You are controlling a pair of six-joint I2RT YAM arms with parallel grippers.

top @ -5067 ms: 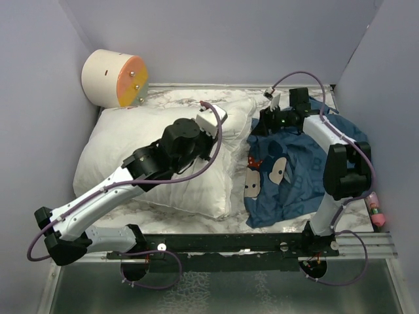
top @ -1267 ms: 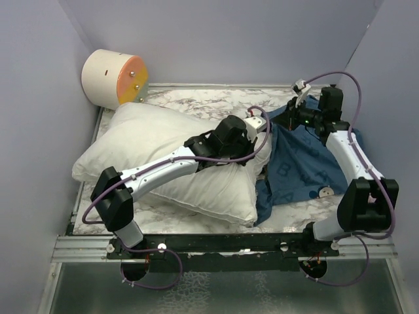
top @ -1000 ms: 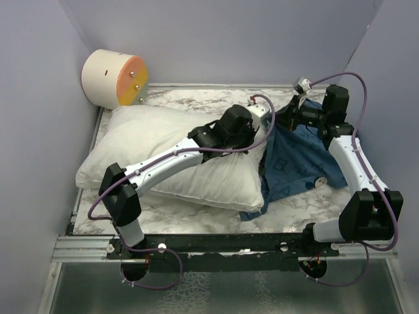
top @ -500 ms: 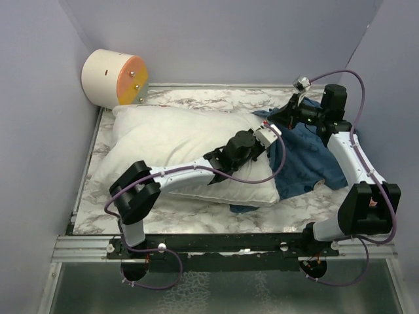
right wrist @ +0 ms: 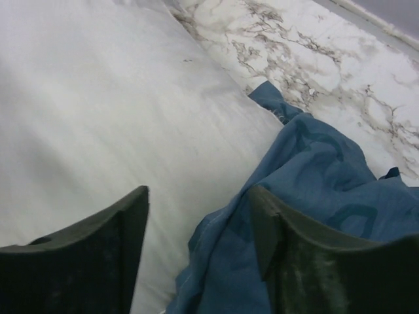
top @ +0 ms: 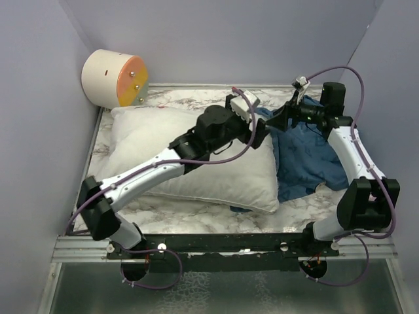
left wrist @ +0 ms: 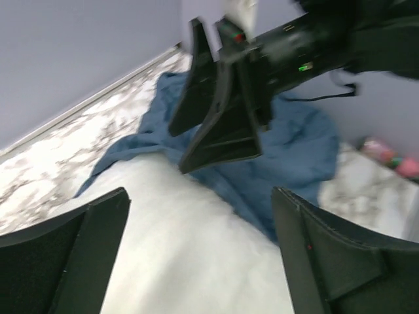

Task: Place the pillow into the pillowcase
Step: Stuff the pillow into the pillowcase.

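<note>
Pillow: the pillow (top: 170, 154) lies flat across the left and middle of the table (top: 216, 99); its right end touches the blue fabric.
Pillowcase: the pillowcase (top: 308, 154) is bunched on the right side of the table. Its left edge wraps around the pillow's right end and a strip shows under the pillow's near right corner. In the right wrist view the blue hem (right wrist: 216, 242) lies up against the white surface.
Left gripper: the left gripper (left wrist: 196, 255) hangs above the pillow's right end with its fingers wide apart, holding nothing.
Right gripper: the right gripper (right wrist: 196, 235) is at the far right, low over the pillowcase edge. Its fingers stand apart, with fabric showing between them; a pinch on the cloth cannot be confirmed.
Step in hand: judged as insertion just begun. Most of the pillow is outside the case.
Next move: likely requires the right gripper to secure and lift the hem so the opening gapes, while the left gripper presses the pillow's right end rightward into it.
Caution: the opening itself is not clearly visible.
</note>
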